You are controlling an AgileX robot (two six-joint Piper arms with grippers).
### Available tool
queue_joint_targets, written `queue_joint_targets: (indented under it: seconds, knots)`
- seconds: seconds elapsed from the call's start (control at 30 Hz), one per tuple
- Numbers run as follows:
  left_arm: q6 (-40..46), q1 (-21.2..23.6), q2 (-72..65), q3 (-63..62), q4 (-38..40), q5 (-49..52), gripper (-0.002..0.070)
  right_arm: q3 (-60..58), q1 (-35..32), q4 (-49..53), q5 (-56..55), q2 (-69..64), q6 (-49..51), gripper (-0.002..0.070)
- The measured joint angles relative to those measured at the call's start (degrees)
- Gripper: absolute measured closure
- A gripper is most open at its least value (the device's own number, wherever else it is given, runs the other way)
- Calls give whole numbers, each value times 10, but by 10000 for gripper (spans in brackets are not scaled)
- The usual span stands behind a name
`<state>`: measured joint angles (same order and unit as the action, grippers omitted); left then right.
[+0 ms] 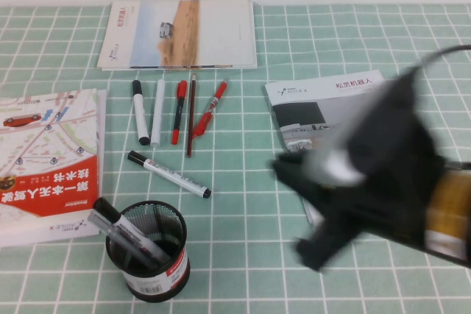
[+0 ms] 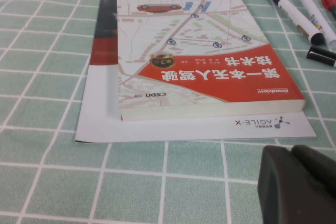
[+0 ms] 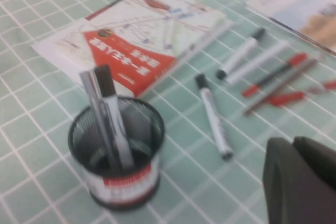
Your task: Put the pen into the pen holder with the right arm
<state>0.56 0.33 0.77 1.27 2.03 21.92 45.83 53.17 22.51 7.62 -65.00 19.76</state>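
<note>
The black mesh pen holder point(image 1: 149, 251) stands near the front left; a white marker with a black cap point(image 1: 121, 226) and a translucent grey pen point(image 1: 110, 234) lean in it. A second white marker point(image 1: 169, 174) lies on the table just behind the holder, and a third point(image 1: 140, 112) lies further back. My right arm is blurred at the right, with its gripper point(image 1: 313, 248) above the table, right of the holder. In the right wrist view this gripper point(image 3: 293, 145) is shut and empty, apart from the holder point(image 3: 118, 161) and the lying marker point(image 3: 213, 117). My left gripper point(image 2: 291, 153) is shut, low beside a red book.
A red and white book point(image 1: 48, 156) lies on a sheet at the left. A white pen point(image 1: 158, 112), red pens point(image 1: 179, 110) and a brown pencil point(image 1: 190, 114) lie in a row at the back. A brochure point(image 1: 180, 33) lies behind them, and another point(image 1: 324, 104) under my right arm.
</note>
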Motion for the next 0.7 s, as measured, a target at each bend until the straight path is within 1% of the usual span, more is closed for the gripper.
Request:
queue_joint_targets:
  seconds: [0.17,0.4,0.5,0.7]
  knots:
    - [0,0,0,0,0,0,679,-38,0,-44,93,111,0,694]
    - [0,0,0,0,0,0,679,-49,0,-113,299,185,0,694]
    - [0,0,0,0,0,0,679,-51,0,-121,341,188,0,694]
    - [0,0,0,0,0,0,679,-53,0,-111,357,188,1,695]
